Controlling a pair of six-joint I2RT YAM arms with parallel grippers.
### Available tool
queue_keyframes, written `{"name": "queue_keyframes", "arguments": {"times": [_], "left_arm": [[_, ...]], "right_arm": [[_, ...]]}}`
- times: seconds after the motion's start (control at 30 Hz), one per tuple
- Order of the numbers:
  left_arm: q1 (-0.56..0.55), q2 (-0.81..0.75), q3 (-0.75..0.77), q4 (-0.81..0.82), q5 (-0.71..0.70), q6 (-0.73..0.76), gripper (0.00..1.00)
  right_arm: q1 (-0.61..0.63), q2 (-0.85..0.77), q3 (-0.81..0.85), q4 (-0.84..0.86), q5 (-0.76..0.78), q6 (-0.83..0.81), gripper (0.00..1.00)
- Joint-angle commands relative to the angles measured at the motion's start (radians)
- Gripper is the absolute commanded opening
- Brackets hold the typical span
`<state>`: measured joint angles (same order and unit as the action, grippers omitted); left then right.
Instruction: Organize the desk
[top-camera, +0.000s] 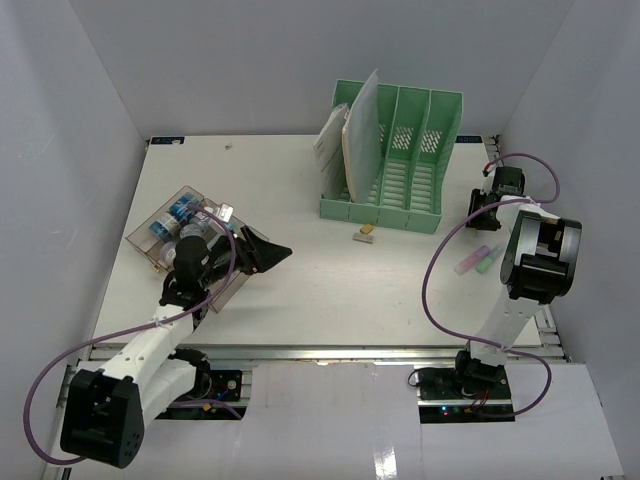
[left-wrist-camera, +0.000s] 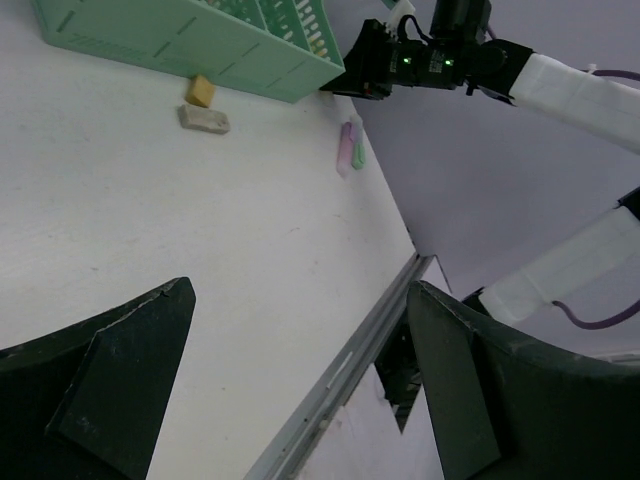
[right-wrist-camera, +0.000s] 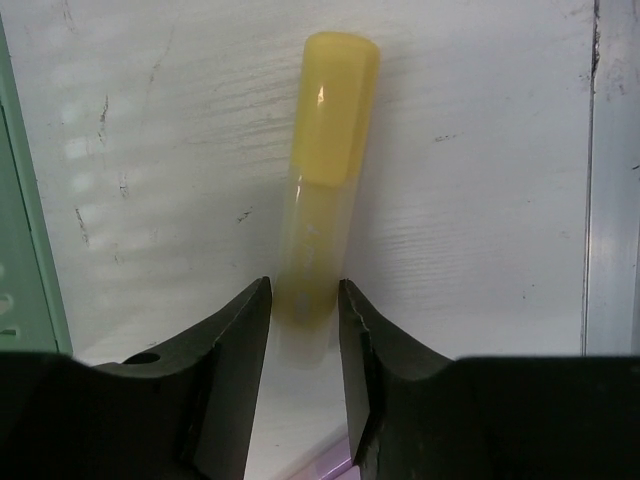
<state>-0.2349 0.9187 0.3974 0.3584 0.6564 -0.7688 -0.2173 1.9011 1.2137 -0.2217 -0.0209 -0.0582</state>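
Right fingers (right-wrist-camera: 225, 390) sit snug on either side of the yellow plastic highlighter pen (right-wrist-camera: 325, 170), low on its barrel. Truly pinched or not, I cannot tell. It looks light, stiff and slick, so mid-barrel seems the safer hold. The white flat bench (right-wrist-camera: 480, 150) lies right beneath those fingers. Left fingers (left-wrist-camera: 120, 380) gape wide, empty.
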Motion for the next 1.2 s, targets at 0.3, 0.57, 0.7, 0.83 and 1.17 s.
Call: {"name": "queue_keyframes", "arguments": {"times": [0.3,0.57,0.7,0.83,1.17], "left_arm": [[-0.226,0.078,-0.068,0.328,-0.137,-0.252,0.98],[-0.291,0.168,-0.059,0.407,-0.173,-0.278,0.98],[-0.309,0.211,-0.063,0.441,-0.193,-0.294,0.98],[-0.334,0.258,-0.056,0.495,-0.196,-0.312,0.98],[-0.403,0.39,0.057,0.568,-0.22,-0.293,0.98]], "right_arm": [[0.0,-0.011,-0.004,0.018,-0.043,0.034,0.22],[-0.006,-0.167,-0.089,0.084,-0.078,0.031,0.09],[-0.01,-0.277,-0.196,0.164,-0.111,0.033,0.08],[-0.011,-0.431,-0.296,0.211,-0.162,0.041,0.08],[0.006,-0.717,-0.451,0.247,-0.579,-0.037,0.08]]}}
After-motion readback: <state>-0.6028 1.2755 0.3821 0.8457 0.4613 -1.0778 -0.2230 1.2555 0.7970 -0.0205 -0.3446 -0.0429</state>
